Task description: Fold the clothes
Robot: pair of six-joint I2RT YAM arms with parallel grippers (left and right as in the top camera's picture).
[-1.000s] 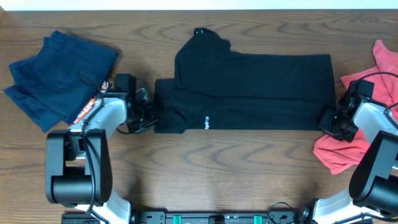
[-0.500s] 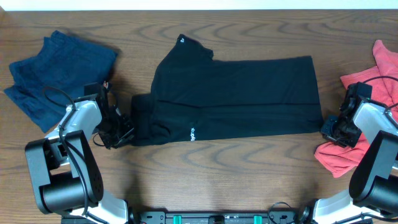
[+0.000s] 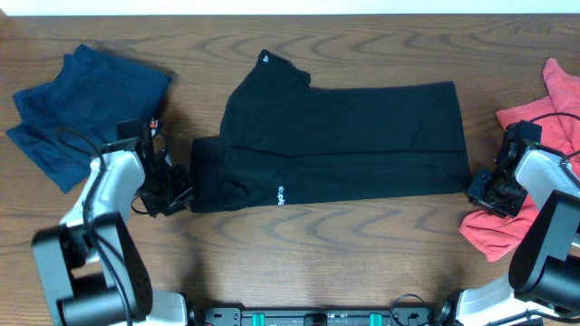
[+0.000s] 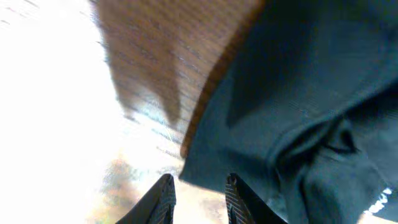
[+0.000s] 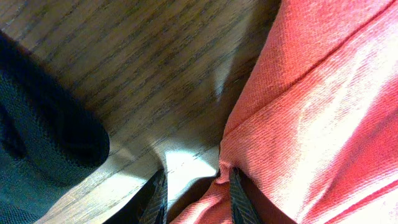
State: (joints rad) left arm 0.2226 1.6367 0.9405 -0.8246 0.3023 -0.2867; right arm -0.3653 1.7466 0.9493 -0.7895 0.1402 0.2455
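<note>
While both jaws sit slightly apart, black tee [image 3: 344, 136] lies btwn navy cloth [image 3: 82, 104] & red cloth [image 3: 564, 91].

The T-shirt [image 3: 344, 145] lies across the middle of the table [image 3: 317, 249]. A folded garment [image 3: 82, 113] sits at the far left, a crumpled garment [image 3: 489, 231] at the right edge. The left fingers [image 4: 160, 200] stand just beside the shirt's left end, and the right fingers [image 5: 155, 199] between its right end and the crumpled garment.

Black T-shirt [image 3: 335, 145] shifted left (left gripper [image 3: 179, 195] loosened)
</note>
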